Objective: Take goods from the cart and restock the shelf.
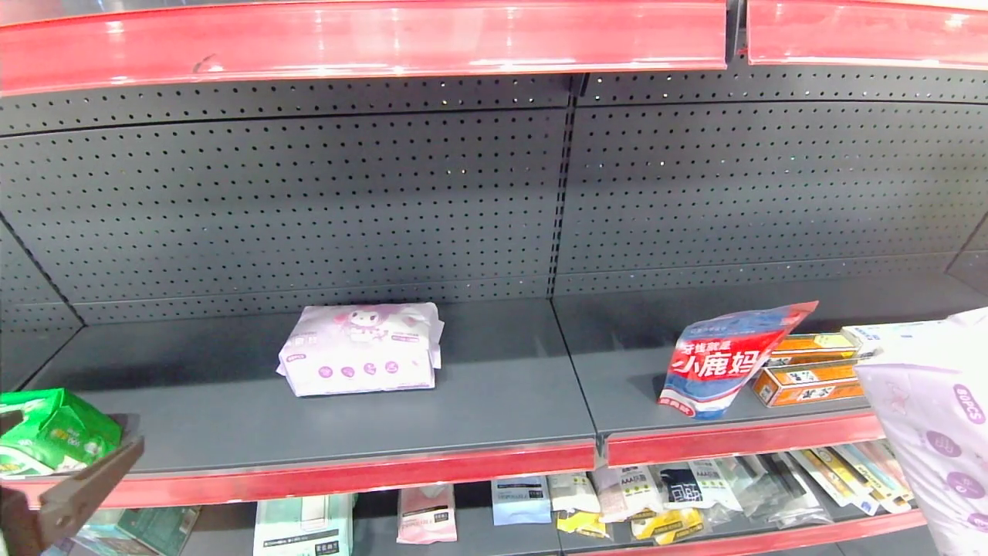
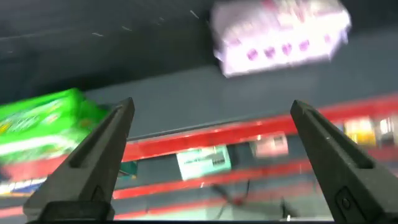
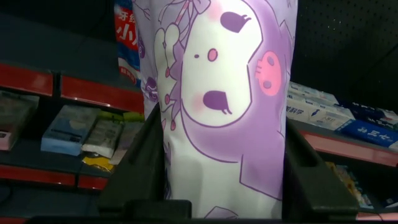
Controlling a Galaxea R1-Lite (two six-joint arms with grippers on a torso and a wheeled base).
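A purple-and-white cartoon tissue pack [image 1: 359, 347] [image 2: 280, 34] lies flat on the grey shelf [image 1: 502, 401], left of the centre seam. My left gripper [image 2: 212, 106] stands open and empty in front of the shelf's left end, one of its fingers [image 1: 85, 483] beside a green pack [image 1: 54, 432] [image 2: 43, 121]. My right gripper [image 3: 221, 127] is shut on a second purple cartoon pack [image 3: 224, 62] [image 1: 934, 417], held upright in front of the shelf's right end.
A red-and-blue pouch [image 1: 725, 359] leans against orange boxes [image 1: 814, 371] on the right shelf section. The lower shelf [image 1: 695, 494] holds several small packets. A red-edged shelf [image 1: 363, 38] overhangs above. Bare shelf surface lies between the tissue pack and the pouch.
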